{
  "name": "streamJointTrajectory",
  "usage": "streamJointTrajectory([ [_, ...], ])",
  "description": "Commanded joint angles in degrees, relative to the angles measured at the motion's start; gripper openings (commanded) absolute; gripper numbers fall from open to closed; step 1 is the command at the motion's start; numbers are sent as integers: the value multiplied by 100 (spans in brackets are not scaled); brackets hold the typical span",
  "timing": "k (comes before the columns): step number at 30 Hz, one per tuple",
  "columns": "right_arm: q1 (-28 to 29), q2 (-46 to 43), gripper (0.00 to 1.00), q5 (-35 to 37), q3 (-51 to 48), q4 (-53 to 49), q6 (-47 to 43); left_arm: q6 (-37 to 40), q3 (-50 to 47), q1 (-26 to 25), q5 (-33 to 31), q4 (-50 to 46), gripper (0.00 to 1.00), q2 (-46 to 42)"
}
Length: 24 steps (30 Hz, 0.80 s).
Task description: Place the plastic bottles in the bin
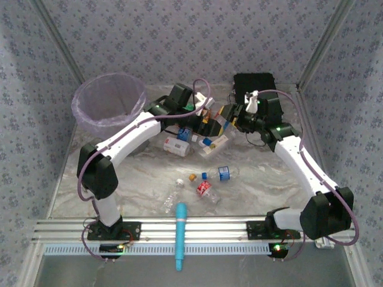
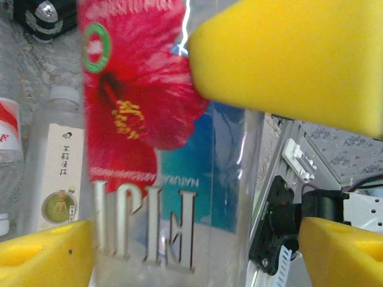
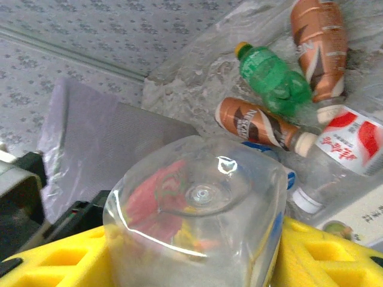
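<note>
Bottle (image 2: 179, 197) shows flower label (image 2: 131, 101) to left wrist, base (image 3: 200, 194) to right.

Top external: high behind arms (image 1: 131, 134), looking down. Wrist views very close, apparently sharing one clear bottle (image 2: 143, 119).

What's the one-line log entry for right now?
right jaws: clamped on hibiscus-label bottle | left jaws: around same bottle, grip unclear | bin: left rear
</note>
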Motion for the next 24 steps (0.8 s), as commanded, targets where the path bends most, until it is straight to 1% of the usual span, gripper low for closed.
streamJointTrajectory([
  [1, 46, 52, 58, -243, 36, 512, 204, -58, 208, -20, 210, 140, 81, 75],
  [5, 52, 84, 58, -239, 74, 531, 204, -85, 201, -23, 192, 175, 62, 65],
  [6, 54, 86, 58, -243, 85, 520, 188, -93, 207, -23, 176, 192, 58, 66],
  [9, 60, 127, 59, -244, 110, 467, 180, -88, 250, -19, 153, 177, 51, 75],
  [10, 62, 134, 59, -244, 111, 463, 185, -77, 255, -18, 141, 174, 50, 80],
  [12, 39, 158, 66, -248, 167, 333, 156, -75, 290, -6, 113, 149, 48, 84],
  [13, 29, 171, 71, -257, 209, 239, 125, -63, 311, 5, 100, 124, 47, 93],
  [15, -28, 145, 83, -235, 245, 83, 48, -46, 370, 36, 54, 52, 44, 101],
  [17, -142, 42, 91, -239, 210, -17, -31, -18, 418, 58, 10, -25, 43, 93],
  [22, -599, -410, 100, -209, -65, -227, -216, 227, 731, 166, -211, -482, 38, 84],
  [24, -927, -646, 100, -393, -326, -34, -32, 472, 1009, 249, -492, -945, 36, 93],
])
